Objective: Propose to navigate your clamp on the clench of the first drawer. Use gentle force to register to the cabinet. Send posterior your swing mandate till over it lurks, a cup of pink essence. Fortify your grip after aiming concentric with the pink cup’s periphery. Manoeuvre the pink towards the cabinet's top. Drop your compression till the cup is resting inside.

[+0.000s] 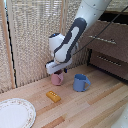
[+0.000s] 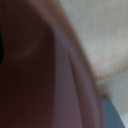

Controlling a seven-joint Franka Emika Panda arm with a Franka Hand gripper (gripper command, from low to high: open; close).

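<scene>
- You see the gripper low over the pink cup, with the white block of the arm covering its fingers, so you cannot tell whether they are clenched on the cup or released.
- The cup's upper rim is partly hidden behind the gripper; its near edge and the cup's body show, sitting on the counter straight beneath the gripper.
- In the wrist view a blurred pink surface fills most of the picture, too close to make out any rim or handle; a pale patch of counter shows past it, and a bluish corner is too small to identify with certainty.
- The blue mug stands just beside the pink cup, on the side of the gripper toward the exterior view's right, apart from it.
- A small yellow block lies on the counter near the gripper, closer to the camera than the cup; any marking on it is too small to read.
- A patterned plate is cut off by the picture's edge, well apart from the gripper.
- The cabinet is well apart from the gripper at the exterior view's right, cut off at the edge; the first drawer and its silver handle are partly crossed by the arm's cable.
- You find no readable writing or brand anywhere.
</scene>
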